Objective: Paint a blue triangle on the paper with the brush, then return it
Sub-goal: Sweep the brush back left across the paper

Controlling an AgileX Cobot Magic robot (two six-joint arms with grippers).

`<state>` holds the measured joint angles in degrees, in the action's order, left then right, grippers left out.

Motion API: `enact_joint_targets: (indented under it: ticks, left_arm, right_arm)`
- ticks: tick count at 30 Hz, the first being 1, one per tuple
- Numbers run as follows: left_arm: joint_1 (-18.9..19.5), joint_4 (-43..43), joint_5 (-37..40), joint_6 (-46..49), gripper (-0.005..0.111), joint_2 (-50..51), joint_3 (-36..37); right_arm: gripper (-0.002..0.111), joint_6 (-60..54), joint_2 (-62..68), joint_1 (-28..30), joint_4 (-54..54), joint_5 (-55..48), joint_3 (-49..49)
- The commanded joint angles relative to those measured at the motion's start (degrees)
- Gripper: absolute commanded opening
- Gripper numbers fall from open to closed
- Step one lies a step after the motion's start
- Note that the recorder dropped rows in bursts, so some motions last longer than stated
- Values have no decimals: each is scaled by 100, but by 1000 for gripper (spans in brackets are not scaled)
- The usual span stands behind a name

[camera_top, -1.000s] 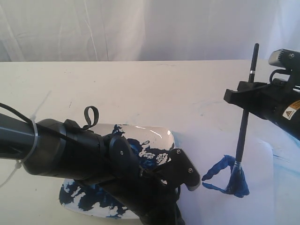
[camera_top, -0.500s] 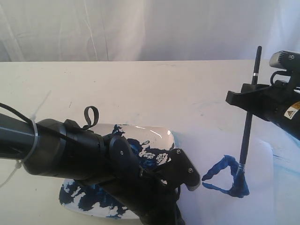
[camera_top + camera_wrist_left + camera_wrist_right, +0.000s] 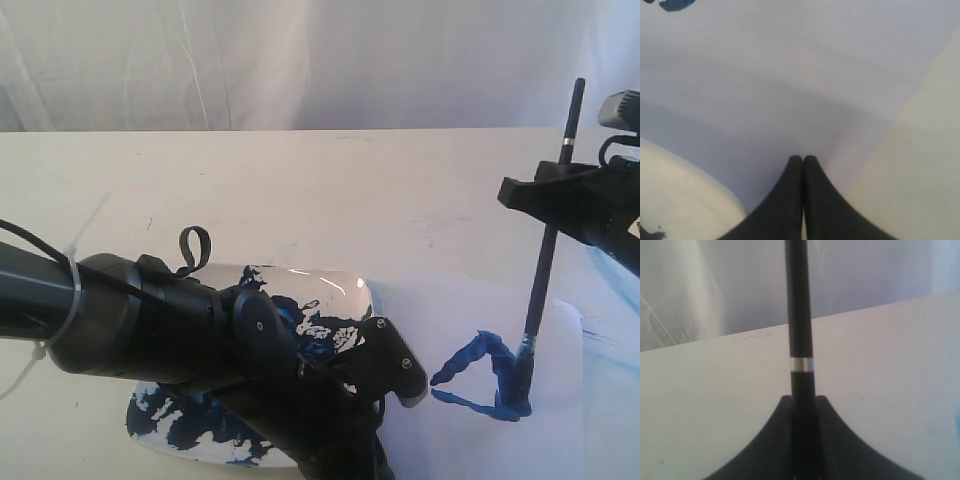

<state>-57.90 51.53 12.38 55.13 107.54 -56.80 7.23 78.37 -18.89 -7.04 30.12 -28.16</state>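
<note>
The blue triangle (image 3: 487,377) is painted on the white paper (image 3: 470,440) at the lower right, hollow in the middle. Over its right corner the black brush (image 3: 546,262) stands nearly upright, its bristle tip at the paint. My right gripper (image 3: 553,195) is shut on the brush shaft, which shows with a silver band in the right wrist view (image 3: 800,340). My left gripper (image 3: 803,159) is shut on nothing and presses on the paper (image 3: 790,85) near its edge, beside the dish.
A white square dish (image 3: 300,300) smeared with blue paint lies under my left arm at the lower left. Faint light-blue smears (image 3: 605,335) mark the table to the right of the paper. A white curtain hangs behind the cream table (image 3: 300,190).
The right gripper has moved right and slightly up with the brush. The tip dragged along the triangle's right side. The left arm has not moved.
</note>
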Motion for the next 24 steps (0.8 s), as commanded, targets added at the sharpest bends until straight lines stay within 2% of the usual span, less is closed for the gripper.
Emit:
enact_joint_targets:
  ticks: [1,6,13,24]
  left_arm:
    - [-11,-15,138,3,0,35,73]
    - [-11,-15,138,3,0,35,73]
    - [-11,-15,138,3,0,35,73]
    - [-11,-15,138,3,0,35,73]
  right_arm:
    - [0,712,-98,6,91,409,20]
    - [0,1649,7,-5,704,1002,-16]
    - [0,2167,508,-5,1174,1013,-310]
    - [0,2297,951,-221,1210,1133,-335]
